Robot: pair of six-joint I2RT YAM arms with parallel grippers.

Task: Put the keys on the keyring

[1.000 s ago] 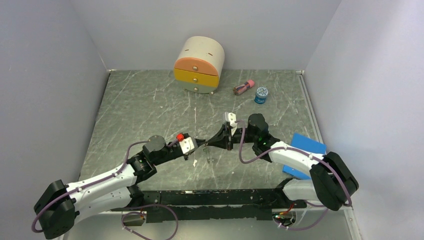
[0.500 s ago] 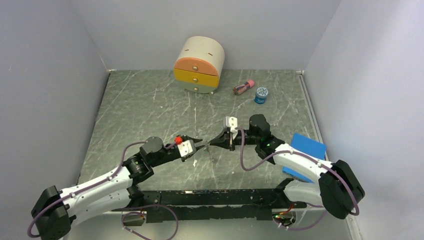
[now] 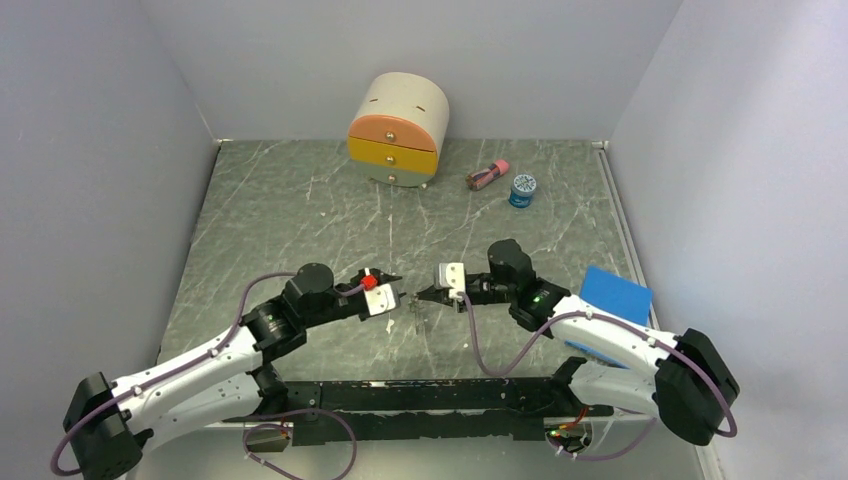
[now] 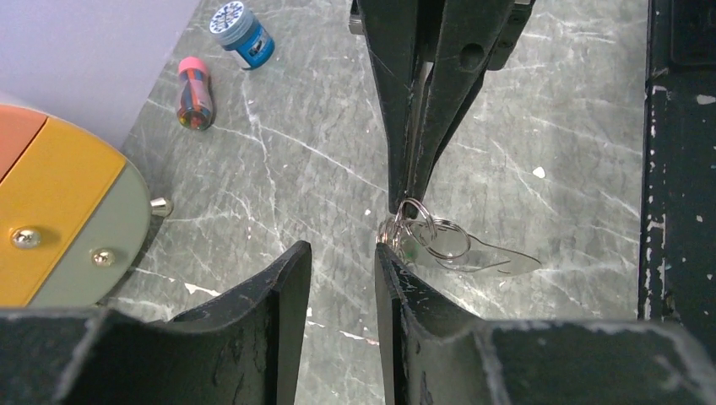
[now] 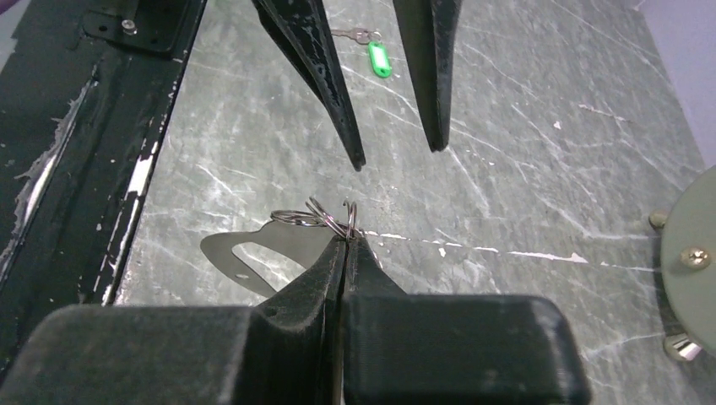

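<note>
The keyring is a small bunch of thin silvery loops, pinched at the tip of my right gripper, which is shut on it just above the table. From the left wrist the keyring hangs from those closed fingers. My left gripper is open with nothing between its fingers, and its right fingertip sits right beside the ring. From above, the left gripper and the right gripper face each other tip to tip. One green-headed key lies on the table beyond the left fingers.
A round drawer cabinet stands at the back. A pink tube and a blue jar lie to its right. A blue block sits at the right edge. The black base rail runs along the near edge.
My left gripper has opened and drawn slightly back from the ring. The right gripper has stayed closed and moved nearer and lower, keeping the keyring in its tip.
</note>
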